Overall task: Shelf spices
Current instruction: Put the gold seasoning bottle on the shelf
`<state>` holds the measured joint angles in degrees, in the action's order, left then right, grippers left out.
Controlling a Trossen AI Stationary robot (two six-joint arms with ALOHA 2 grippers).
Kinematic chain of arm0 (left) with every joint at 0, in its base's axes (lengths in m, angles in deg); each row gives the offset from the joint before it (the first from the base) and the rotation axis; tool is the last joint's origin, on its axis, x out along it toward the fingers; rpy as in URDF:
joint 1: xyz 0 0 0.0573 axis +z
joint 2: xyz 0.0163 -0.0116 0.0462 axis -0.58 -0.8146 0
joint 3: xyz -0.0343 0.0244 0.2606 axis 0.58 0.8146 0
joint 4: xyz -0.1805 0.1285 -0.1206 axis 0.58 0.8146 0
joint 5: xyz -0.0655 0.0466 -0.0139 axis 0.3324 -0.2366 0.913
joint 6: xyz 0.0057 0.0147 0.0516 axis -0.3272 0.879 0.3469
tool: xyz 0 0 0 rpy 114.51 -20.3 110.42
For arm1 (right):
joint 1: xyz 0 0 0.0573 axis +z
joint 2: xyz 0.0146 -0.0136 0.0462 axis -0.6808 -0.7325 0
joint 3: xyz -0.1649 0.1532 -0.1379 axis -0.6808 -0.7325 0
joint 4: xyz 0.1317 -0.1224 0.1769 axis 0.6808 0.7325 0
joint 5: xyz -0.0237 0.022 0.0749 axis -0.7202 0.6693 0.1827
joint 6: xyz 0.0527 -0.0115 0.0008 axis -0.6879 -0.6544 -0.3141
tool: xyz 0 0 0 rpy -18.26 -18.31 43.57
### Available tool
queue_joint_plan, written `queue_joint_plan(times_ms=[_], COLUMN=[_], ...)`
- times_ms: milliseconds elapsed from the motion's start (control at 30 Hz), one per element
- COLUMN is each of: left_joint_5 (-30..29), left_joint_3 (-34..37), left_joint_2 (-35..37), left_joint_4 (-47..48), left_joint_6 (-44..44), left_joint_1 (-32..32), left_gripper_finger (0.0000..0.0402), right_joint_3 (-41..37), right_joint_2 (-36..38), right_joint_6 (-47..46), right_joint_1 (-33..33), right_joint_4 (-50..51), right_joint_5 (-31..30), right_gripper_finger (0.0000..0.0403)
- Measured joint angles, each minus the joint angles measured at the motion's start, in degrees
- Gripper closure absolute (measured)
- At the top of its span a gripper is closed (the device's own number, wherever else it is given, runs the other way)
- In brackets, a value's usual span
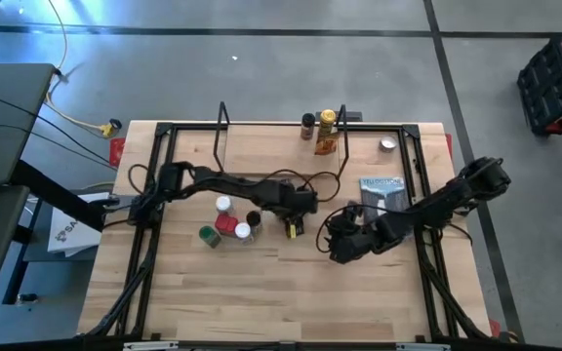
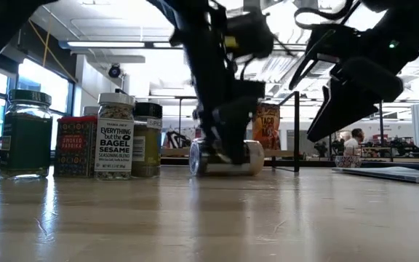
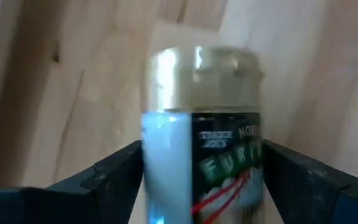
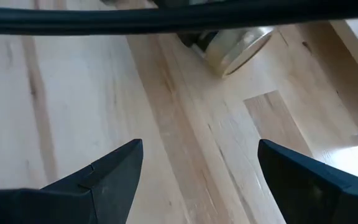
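Tabletop (image 1: 261, 292) bears a lying jar (image 3: 201, 137), seemingly clamped by left claw (image 3: 201, 180).

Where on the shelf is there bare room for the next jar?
The shelf is bare from its left upright across to the dark jar. Its right part is crowded: dark jar, yellow jar, orange packet. Table centre is busy with the left gripper and right gripper.
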<state>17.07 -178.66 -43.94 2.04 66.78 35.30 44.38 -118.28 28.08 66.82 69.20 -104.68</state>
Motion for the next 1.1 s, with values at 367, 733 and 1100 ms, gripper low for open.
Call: queue_joint_plan(times_ms=[367, 733, 1100], left_joint_5=[8.72, 2.71, -14.56], left_joint_3=[-0.15, 0.23, 17.25], left_joint_2=[-2.78, 4.38, 27.95], left_joint_4=[-0.45, -0.2, -21.78], left_joint_6=[2.58, 4.11, 6.02], left_joint_1=[2.41, 0.48, 5.88], left_gripper_finger=[0.0125, 0.0137, 0.0137], right_joint_3=[0.0, -0.02, -0.02], right_joint_2=[0.0, 0.0, 0.0], right_joint_6=[-0.47, -0.47, -0.6], right_joint_1=[1.37, 1.37, 1.86], right_joint_4=[-0.3, -0.52, -1.53], right_joint_5=[-2.57, -2.75, -3.74], right_gripper_finger=[0.0091, 0.0091, 0.0091])
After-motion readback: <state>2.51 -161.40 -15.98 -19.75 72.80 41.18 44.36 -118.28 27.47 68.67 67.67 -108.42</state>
